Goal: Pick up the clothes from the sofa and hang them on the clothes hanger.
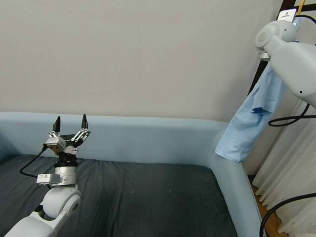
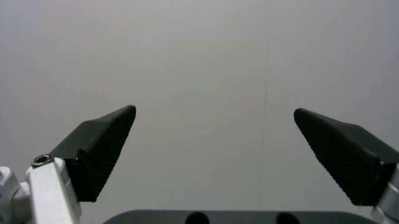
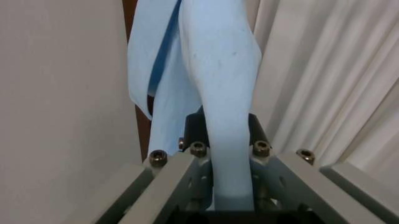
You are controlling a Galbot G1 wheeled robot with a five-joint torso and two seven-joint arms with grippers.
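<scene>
A light blue shirt (image 1: 253, 117) hangs down at the right, above the sofa's armrest (image 1: 232, 170). My right arm (image 1: 291, 54) is raised at the top right and holds the shirt's upper end. In the right wrist view my right gripper (image 3: 224, 133) is shut on the shirt (image 3: 218, 60), whose cloth runs out between the dark fingers (image 3: 192, 127). A dark post of the clothes hanger (image 1: 255, 85) stands behind the shirt, with a wooden rod (image 1: 300, 9) above it. My left gripper (image 1: 70, 126) points upward over the sofa's left side, open and with nothing in it (image 2: 215, 154).
The pale blue sofa back (image 1: 148, 138) runs along a plain wall, and the dark grey seat (image 1: 148, 197) lies below it. White curtains (image 1: 291, 168) hang to the right of the sofa. A black cable (image 1: 289, 118) loops from my right arm.
</scene>
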